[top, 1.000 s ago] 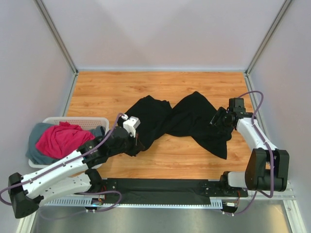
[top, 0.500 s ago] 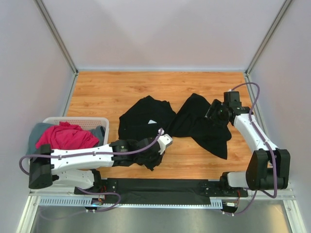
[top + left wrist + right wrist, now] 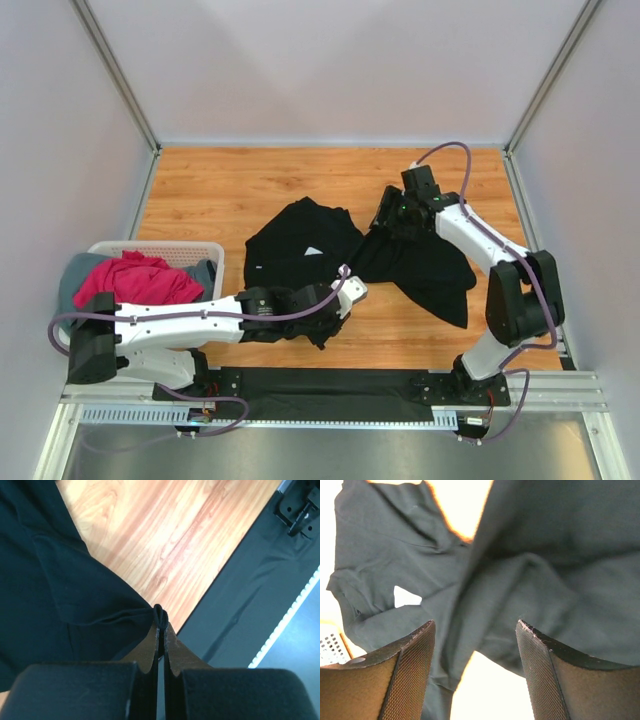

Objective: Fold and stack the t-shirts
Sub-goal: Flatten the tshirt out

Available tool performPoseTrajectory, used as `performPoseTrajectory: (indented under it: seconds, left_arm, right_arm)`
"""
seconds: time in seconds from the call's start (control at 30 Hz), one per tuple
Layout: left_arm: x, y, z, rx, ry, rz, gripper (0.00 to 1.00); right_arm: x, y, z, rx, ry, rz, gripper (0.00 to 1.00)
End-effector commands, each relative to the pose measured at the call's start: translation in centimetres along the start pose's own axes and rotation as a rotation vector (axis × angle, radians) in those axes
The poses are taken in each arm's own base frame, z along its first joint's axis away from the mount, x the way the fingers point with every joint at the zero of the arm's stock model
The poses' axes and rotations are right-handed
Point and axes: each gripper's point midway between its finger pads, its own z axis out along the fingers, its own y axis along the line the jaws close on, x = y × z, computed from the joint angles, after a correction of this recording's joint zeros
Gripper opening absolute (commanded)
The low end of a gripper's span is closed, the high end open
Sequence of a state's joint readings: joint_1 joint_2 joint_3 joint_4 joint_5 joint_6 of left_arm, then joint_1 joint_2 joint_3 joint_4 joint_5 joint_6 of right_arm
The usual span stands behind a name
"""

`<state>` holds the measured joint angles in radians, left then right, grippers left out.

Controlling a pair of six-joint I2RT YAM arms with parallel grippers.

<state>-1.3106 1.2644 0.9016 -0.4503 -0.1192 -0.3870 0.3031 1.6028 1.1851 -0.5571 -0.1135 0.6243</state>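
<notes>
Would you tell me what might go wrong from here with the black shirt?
The left jaws pinch only a small nub of the black shirt at its edge, so a pull may slip it free. The right jaws stand open over the cloth, holding nothing, so the shirt may just drag along. It lies bunched at the middle; pulling may tighten that.
</notes>
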Motion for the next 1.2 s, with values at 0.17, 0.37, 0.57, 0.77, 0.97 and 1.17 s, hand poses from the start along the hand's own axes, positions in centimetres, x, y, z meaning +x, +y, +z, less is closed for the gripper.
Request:
performPoseTrajectory:
  seconds: [0.17, 0.37, 0.57, 0.77, 0.97, 1.17]
  left_arm:
    - [-0.5, -0.9, 1.4, -0.020, 0.003, 0.085, 0.00]
    - [-0.1, -0.1, 1.0, -0.057, -0.002, 0.087, 0.00]
    - [0.5, 1.2, 0.6, -0.112, -0.022, 0.064, 0.00]
    - [0.8, 2.7, 0.5, -0.190, -0.041, 0.035, 0.00]
    - [1.2, 3.6, 1.2, -0.246, -0.037, 0.021, 0.00]
    - [1.1, 3.1, 1.6, -0.213, -0.036, 0.056, 0.00]
  right_arm:
    - [-3.0, 4.5, 3.1, 0.050, -0.085, -0.060, 0.67]
    - [-2.8, 2.0, 5.3, 0.225, -0.077, -0.100, 0.52]
    - [-2.1, 0.4, 6.3, 0.286, -0.049, -0.119, 0.43]
    - [-3.8, -0.9, 4.6, 0.383, -0.113, -0.145, 0.00]
    - [-7.1, -1.4, -3.2, 0.398, -0.250, -0.154, 0.00]
    - [-3.4, -4.5, -11.4, 0.389, -0.282, -0.108, 0.00]
